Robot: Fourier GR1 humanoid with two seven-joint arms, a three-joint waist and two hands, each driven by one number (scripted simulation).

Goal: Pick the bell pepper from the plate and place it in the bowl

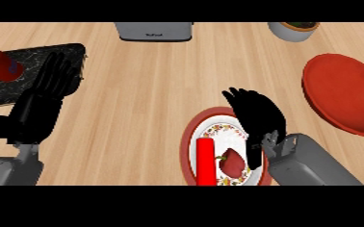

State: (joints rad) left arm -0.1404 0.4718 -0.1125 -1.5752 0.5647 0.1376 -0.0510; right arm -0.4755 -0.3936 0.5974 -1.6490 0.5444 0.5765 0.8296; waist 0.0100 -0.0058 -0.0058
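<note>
A red bell pepper [232, 161] lies on a patterned plate with a red rim [190, 135] near the counter's front edge. My right hand [257, 116] hovers over the plate's right side, just right of and above the pepper. Its fingers are straight and point away from me, and nothing is held in it. The red bowl [334, 92] stands at the right edge, apart from the plate. My left hand [47, 95] rests open at the left, fingers up, over the corner of a dark tray.
A bright red upright bar [205, 161] stands on the plate's left part beside the pepper. At the left a dark marbled tray [28, 63] holds a red object [8, 67]. A grey toaster [154, 30] and a grey pot [293, 30] stand along the back.
</note>
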